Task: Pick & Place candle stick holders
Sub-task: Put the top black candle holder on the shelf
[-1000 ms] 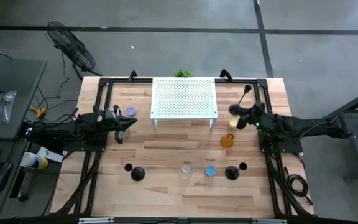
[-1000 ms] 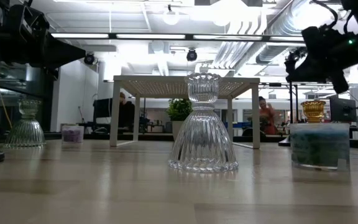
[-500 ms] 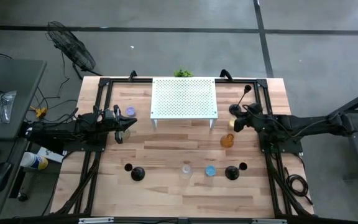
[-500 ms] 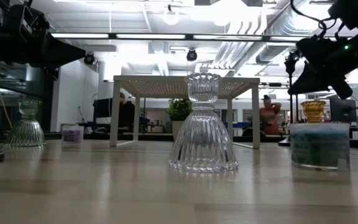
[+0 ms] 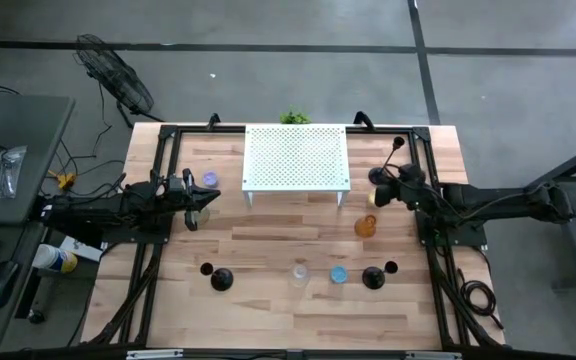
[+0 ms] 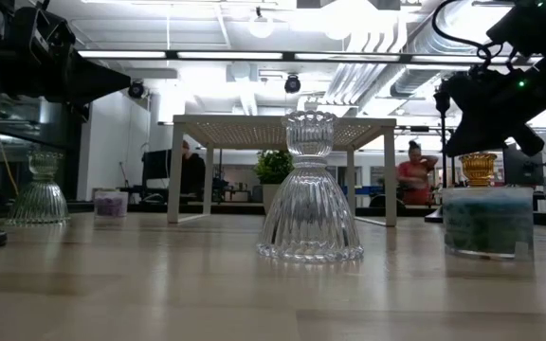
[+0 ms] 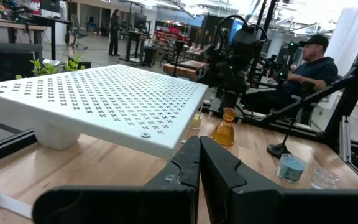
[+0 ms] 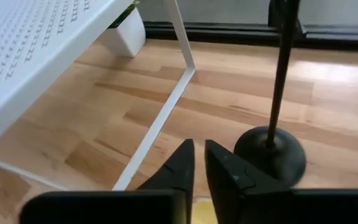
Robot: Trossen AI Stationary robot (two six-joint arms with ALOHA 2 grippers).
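Three thin black candlesticks stand on their round bases: one at the far right (image 5: 378,176), whose base shows in the right wrist view (image 8: 270,153), one near left (image 5: 220,280) and one near right (image 5: 373,278). A clear ribbed glass holder (image 6: 309,189), a blue cup (image 5: 339,274), an orange holder (image 5: 366,226), a yellow cup (image 5: 370,199) and a purple cup (image 5: 210,180) stand on the table. My right gripper (image 8: 197,163) is slightly open and empty, above the yellow cup and beside the far right candlestick. My left gripper (image 7: 199,157) is shut and empty at the table's left.
A white perforated rack (image 5: 297,157) stands on thin legs at the far middle, one leg (image 8: 160,121) close to my right gripper. A second clear ribbed holder (image 6: 41,192) stands by my left gripper. A person (image 7: 303,68) sits beyond the table's right side.
My right gripper has gone down a little, closer to the far right candlestick and the rack's leg, just starting to open. My left arm has kept still.
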